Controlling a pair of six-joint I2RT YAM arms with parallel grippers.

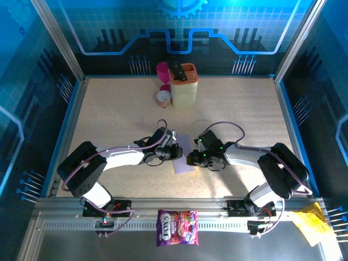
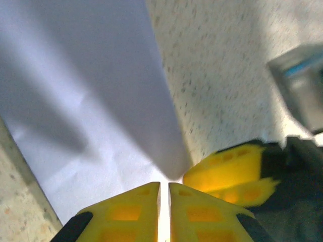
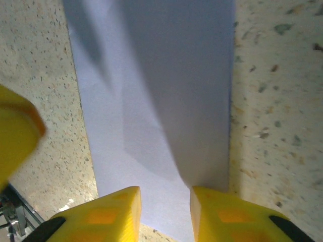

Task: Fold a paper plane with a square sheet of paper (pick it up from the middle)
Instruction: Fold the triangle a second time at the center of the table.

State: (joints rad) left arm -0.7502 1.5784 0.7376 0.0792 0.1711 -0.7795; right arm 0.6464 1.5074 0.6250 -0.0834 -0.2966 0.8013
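Note:
The square sheet of paper (image 1: 183, 161) is pale lilac and lies partly folded on the table's middle, between both grippers. My left gripper (image 1: 180, 151) is closing its jaws over the paper's edge, where a shadow runs down to the fingertips (image 2: 164, 184). My right gripper (image 1: 190, 159) faces it from the other side. Its yellow fingers (image 2: 227, 171) show in the left wrist view. In the right wrist view the right gripper (image 3: 165, 190) stands open, straddling the sheet (image 3: 151, 101), with a shadow's edge meeting the right-hand finger (image 3: 212, 201).
A cream container with an orange top (image 1: 184, 87), a pink cup (image 1: 162, 70) and a tape roll (image 1: 163, 99) stand at the back. A sweets bag (image 1: 177, 227) lies on the front rail. Yellow crumpled paper (image 1: 310, 220) sits at the front right.

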